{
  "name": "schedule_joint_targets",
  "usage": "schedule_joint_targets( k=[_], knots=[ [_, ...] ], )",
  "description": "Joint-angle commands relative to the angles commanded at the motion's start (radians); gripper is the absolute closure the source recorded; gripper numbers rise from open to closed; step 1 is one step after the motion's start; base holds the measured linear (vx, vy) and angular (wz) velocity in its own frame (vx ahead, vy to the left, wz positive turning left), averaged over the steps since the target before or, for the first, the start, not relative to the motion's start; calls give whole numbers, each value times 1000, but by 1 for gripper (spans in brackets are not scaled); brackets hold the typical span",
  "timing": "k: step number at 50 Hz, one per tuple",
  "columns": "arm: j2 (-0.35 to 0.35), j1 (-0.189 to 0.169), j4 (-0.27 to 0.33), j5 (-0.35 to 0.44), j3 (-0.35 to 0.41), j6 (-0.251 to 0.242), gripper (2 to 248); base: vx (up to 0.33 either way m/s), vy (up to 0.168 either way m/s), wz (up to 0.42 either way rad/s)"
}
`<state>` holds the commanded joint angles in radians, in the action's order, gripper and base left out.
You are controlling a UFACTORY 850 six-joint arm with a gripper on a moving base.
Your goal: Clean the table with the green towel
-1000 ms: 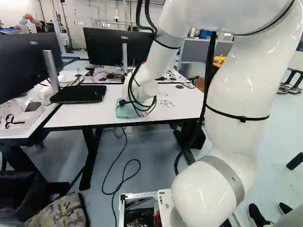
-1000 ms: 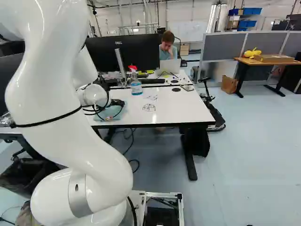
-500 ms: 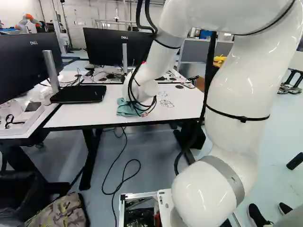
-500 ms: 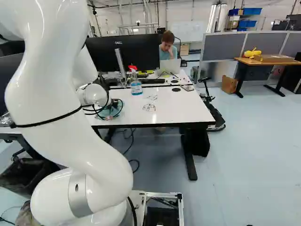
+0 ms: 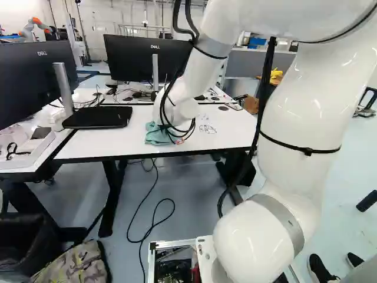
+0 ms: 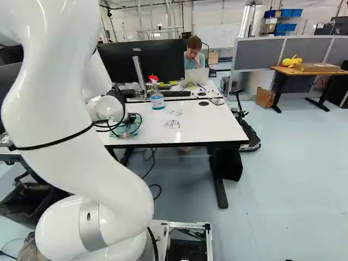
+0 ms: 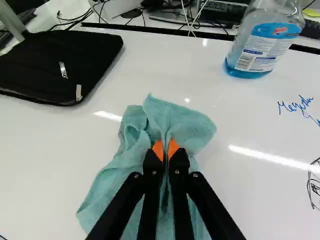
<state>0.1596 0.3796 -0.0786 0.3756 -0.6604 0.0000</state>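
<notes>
The green towel (image 7: 177, 120) is clamped between the fingers (image 7: 158, 150) near the bench's (image 5: 94, 147) front edge. The pen marks (image 6: 172, 124) are set toward its right edge; a rightward wipe seems needed, though downward pressure cannot be judged.

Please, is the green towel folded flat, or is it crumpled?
Crumpled: the towel gathers into creases where the gripper pinches it, and its outline is uneven.
</notes>
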Motion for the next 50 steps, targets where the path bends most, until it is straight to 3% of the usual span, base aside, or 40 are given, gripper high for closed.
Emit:
schedule_joint_targets(
  k=[31, 50],
  knots=[
    [-91, -1, 0, 0, 18, 0, 219, 0, 0, 0],
    [-122, -48, 0, 0, 45, 0, 219, 0, 0, 0]
  ],
)
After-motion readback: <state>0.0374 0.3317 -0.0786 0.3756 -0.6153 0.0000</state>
